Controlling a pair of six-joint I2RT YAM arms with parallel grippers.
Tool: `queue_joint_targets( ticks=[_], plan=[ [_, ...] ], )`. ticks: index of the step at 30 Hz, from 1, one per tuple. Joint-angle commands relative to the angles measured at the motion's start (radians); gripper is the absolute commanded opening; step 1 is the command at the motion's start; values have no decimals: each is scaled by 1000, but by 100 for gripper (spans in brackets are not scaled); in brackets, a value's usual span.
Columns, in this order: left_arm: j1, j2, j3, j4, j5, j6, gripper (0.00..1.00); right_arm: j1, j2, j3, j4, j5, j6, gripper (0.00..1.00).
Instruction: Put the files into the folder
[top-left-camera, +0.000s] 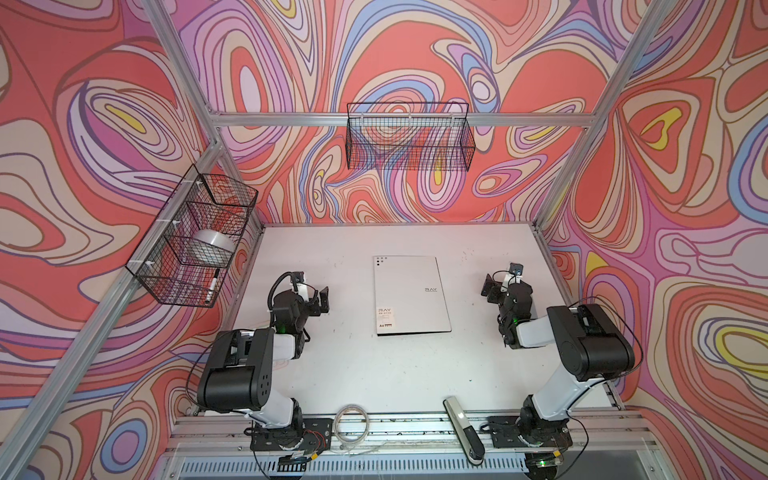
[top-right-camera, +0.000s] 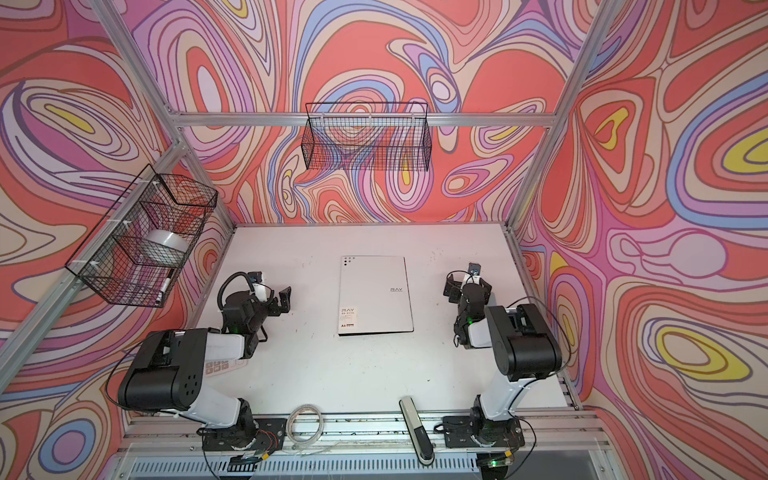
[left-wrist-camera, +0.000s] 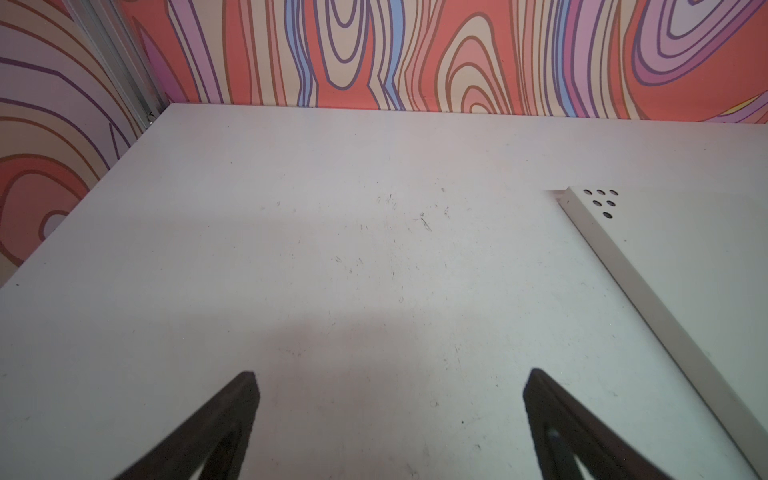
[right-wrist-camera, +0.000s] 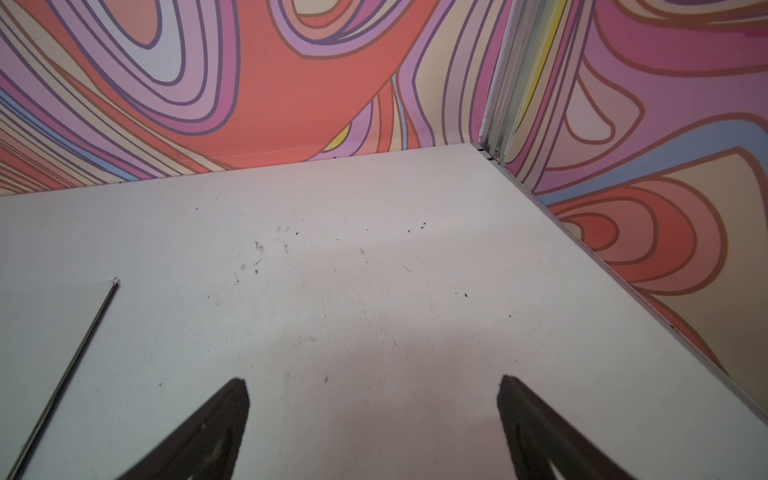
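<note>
The folder (top-left-camera: 409, 295) (top-right-camera: 374, 295) lies closed and flat in the middle of the white table, grey-white with "RAY" lettering and black dots at its far left corner. The files are partly hidden under my left arm. My left gripper (top-left-camera: 323, 300) (top-right-camera: 284, 300) hovers left of the folder, open and empty. My right gripper (top-left-camera: 490, 286) (top-right-camera: 453, 289) hovers right of it, also open and empty. The left wrist view shows the folder's spine edge (left-wrist-camera: 623, 266) beyond my open left gripper (left-wrist-camera: 392, 378). In the right wrist view a folder corner (right-wrist-camera: 45, 332) lies beside my open right gripper (right-wrist-camera: 372, 384).
A black wire basket (top-left-camera: 409, 137) hangs on the back wall. Another wire basket (top-left-camera: 195, 245) on the left frame holds a tape roll and a marker. A black-and-white stapler-like tool (top-left-camera: 463, 428) and a clear coil (top-left-camera: 351, 424) lie on the front rail.
</note>
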Motion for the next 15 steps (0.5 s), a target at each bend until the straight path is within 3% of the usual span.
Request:
queue_joint_targets(
  ticks=[1, 15],
  plan=[
    [-2, -1, -1, -2, -8, 12, 100, -4, -2, 1, -6, -7, -7, 98],
    [-8, -1, 6, -13, -3, 24, 100, -4, -2, 1, -6, -6, -6, 99]
  ],
)
